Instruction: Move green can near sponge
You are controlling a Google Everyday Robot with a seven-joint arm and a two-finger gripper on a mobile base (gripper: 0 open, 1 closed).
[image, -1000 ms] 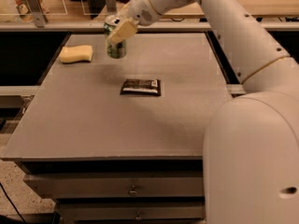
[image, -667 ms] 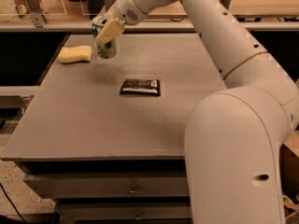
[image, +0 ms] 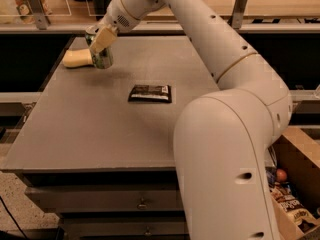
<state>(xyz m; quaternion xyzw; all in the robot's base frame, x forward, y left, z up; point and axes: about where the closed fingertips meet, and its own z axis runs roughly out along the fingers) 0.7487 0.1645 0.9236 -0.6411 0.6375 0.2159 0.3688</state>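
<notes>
Grey table (image: 85, 134), sponge (image: 75, 59) close to its far-left edge, green can (image: 104, 60) just right of the sponge, gripper (image: 100, 43) clamped on the can's upper part, dark packet (image: 150, 93) mid-table, well apart, open surface near and right

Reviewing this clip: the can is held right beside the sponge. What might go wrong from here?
1. The green can, held in the gripper, looks slightly tilted. Released like this, it might tip or roll on the table.
2. The can appears to be right at the sponge's right end. Moving further left may push the sponge toward the table's nearby far-left edge.
</notes>
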